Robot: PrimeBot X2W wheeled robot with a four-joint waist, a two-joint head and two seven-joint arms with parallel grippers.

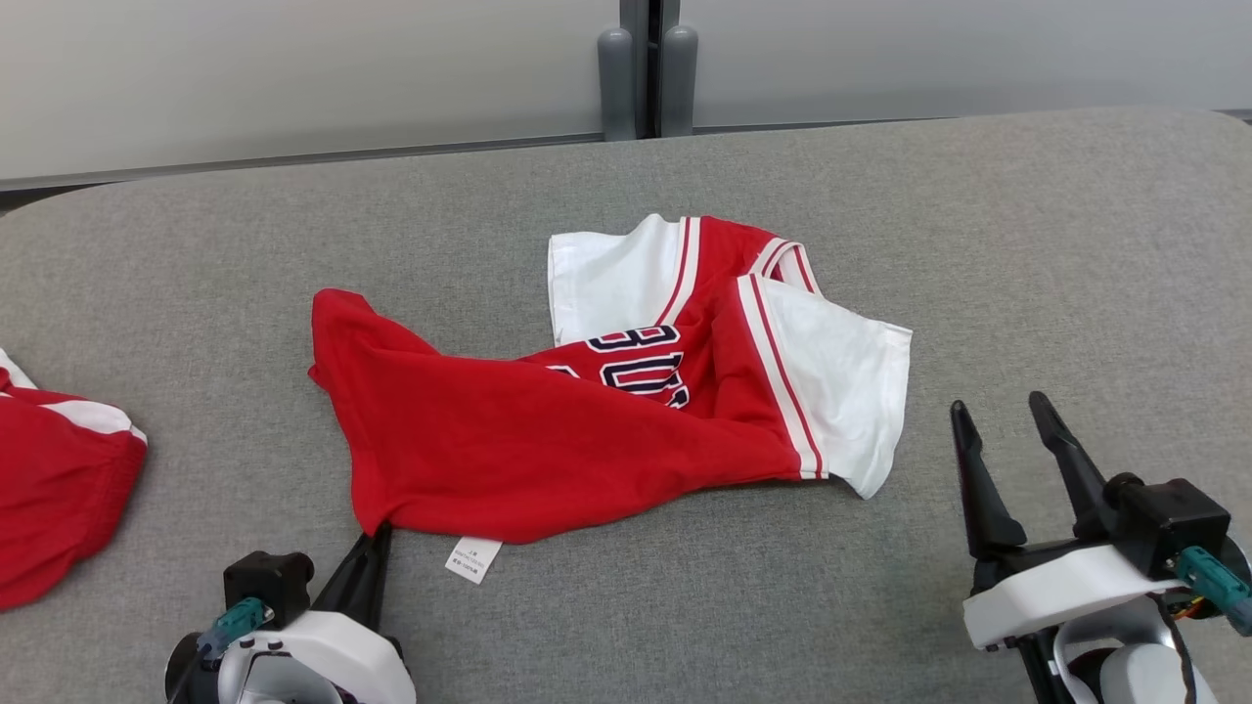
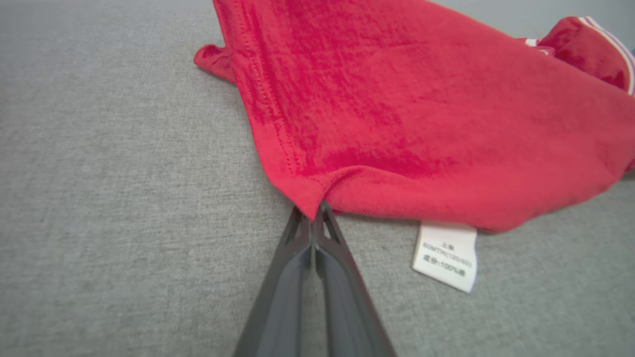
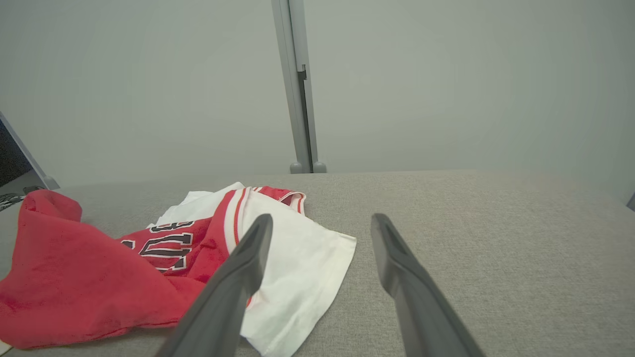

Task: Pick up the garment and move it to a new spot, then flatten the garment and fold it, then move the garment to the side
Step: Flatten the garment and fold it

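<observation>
Two long dark fingers of my left gripper (image 1: 376,538) are pressing together on the nearest hem corner of the garment (image 1: 587,440), a crumpled red jersey shirt with white short sleeves, red-and-white striped trim and dark numerals across the chest. In the left wrist view I am seeing the tips meeting with a small fold of red cloth nipped between them, low against the grey fabric-covered desk (image 1: 978,244). That shirt is lying around the middle of the desk, its red body trailing toward the near edge where I am holding it. Its collar and sleeves are bunching toward the far side. One white sleeve is spreading flat toward the right. A small white printed care label (image 1: 473,559) is poking out from under the hem, lying on the desk just beside my pinching tips. My right gripper (image 1: 998,403) is sitting over the near right corner of the desk with its fingers spread wide and nothing between them. It is close to the white sleeve but apart from it in the head view. A second piece of red cloth with white trim (image 1: 54,479) is lying at the left edge, partly cut off. Beyond the far edge, two grey rounded posts (image 1: 648,73) are standing against a pale wall.
</observation>
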